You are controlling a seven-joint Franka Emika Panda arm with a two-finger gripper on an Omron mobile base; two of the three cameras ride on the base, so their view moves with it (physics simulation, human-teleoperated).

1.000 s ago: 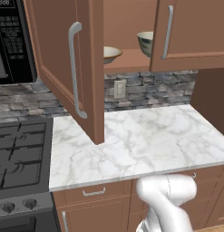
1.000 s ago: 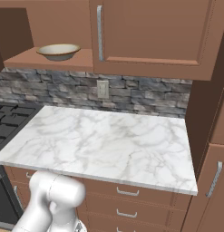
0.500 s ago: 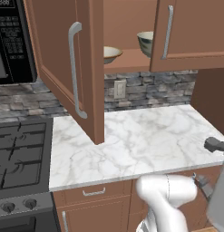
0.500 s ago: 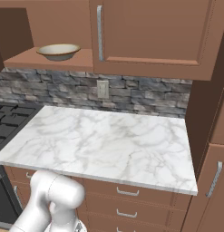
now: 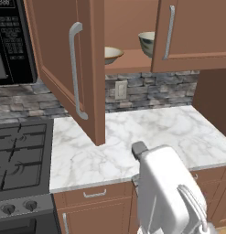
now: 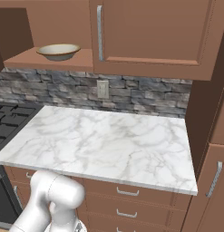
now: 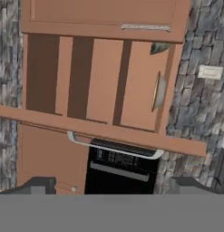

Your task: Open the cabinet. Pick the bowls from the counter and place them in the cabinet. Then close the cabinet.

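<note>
Your pincer (image 7: 109,183) is spread wide, empty; ahead of it, the cabinet (image 7: 104,77) stands open with both bowls (image 7: 158,90) inside

The white arm (image 5: 171,192) rises from about 5 o'clock in the left base view, its white gripper hand leaning up toward 11 o'clock and ending in grey gripper fingers. In the right base view it bulks at 7 o'clock as a rounded white joint. In the hand view the gripper (image 7: 111,186) has its two dark fingertips (image 7: 38,185) standing far apart at 7 and 5 o'clock, jaws spread wide with nothing between them.
</note>
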